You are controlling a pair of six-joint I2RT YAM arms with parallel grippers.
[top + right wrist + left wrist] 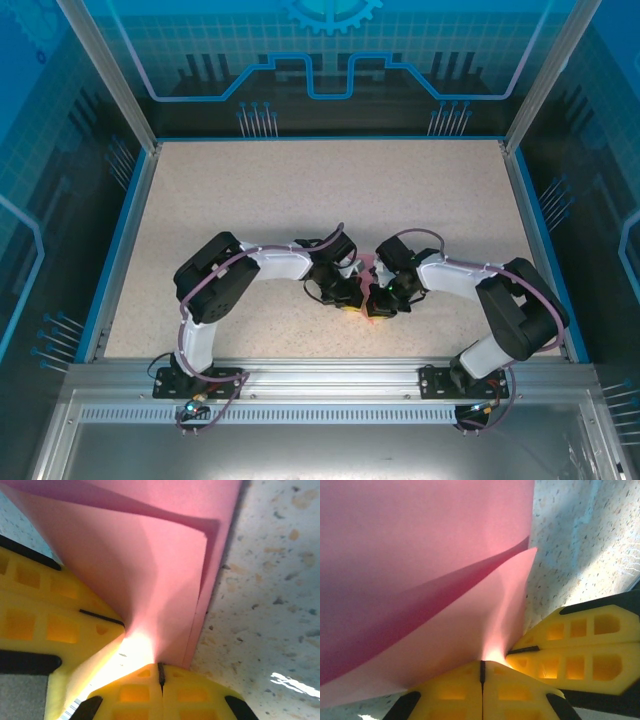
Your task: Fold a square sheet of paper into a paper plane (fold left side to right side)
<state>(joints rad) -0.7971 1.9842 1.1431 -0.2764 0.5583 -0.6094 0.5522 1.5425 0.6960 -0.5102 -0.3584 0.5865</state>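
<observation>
Your left gripper has its yellow jaws pressed together, and the paper runs straight down into the seam between them, so they are clamped on it. Just to the right in that wrist view you see the right gripper, tips almost touching the left one, with its jaws together as well on the same bunched corner of the sheet.

From the right wrist, your right gripper shows the same thing: jaws closed, the paper pinched at the seam. The left gripper sits at its left, tips close in.

The paper is doubled over. One layer arches above the other with an open gap between them, and the free edges do not line up. The lower layer reads darker pink, the upper one paler and lit through near the jaws. The speckled surface lies beside it on the right.

From above, the two grippers meet near the front middle of the surface. A small patch of paper shows between the wrists; it seems to lie low there, though the arms hide most of it.
</observation>
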